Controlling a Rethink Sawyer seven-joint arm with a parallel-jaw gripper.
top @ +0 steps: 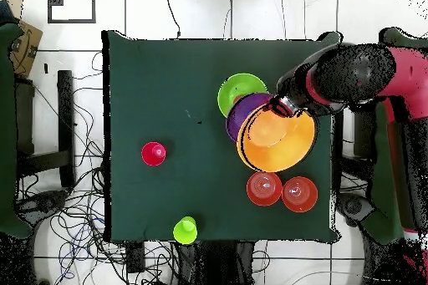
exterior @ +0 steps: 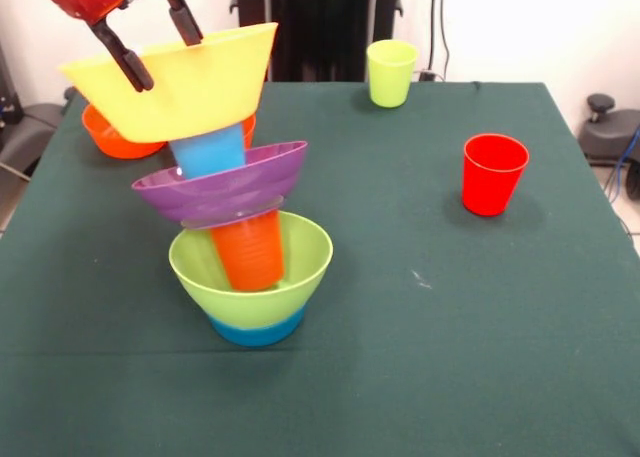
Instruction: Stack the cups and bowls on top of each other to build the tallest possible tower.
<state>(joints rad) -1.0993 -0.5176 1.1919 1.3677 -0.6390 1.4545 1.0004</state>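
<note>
Nearest you in the front view stands the tower (exterior: 240, 192): a small blue bowl (exterior: 256, 330) at the base, a lime green bowl (exterior: 251, 267) seated in it, and an orange cup (exterior: 249, 249) standing inside the green bowl. On that cup rests the purple bowl (exterior: 220, 185), tilted, then a light blue cup (exterior: 209, 152), and on top the yellow bowl (exterior: 175, 82), also tilted and leaning to the picture's left.

The gripper (exterior: 160, 49) meets the yellow bowl at its rim, with 1 finger (exterior: 128, 59) against the outer wall and the other at the inner side, so you see it straddling the rim, open. In the overhead view the arm (top: 351, 73) reaches the same bowl (top: 277, 138).

To the right, well apart from the tower, the red cup (exterior: 494, 173) stands alone on the table (exterior: 420, 357). Farther back, 2 small orange bowls (exterior: 120, 135) sit behind the tower, largely hidden by it, and the yellow-green cup (exterior: 391, 72) stands near the far edge.
</note>
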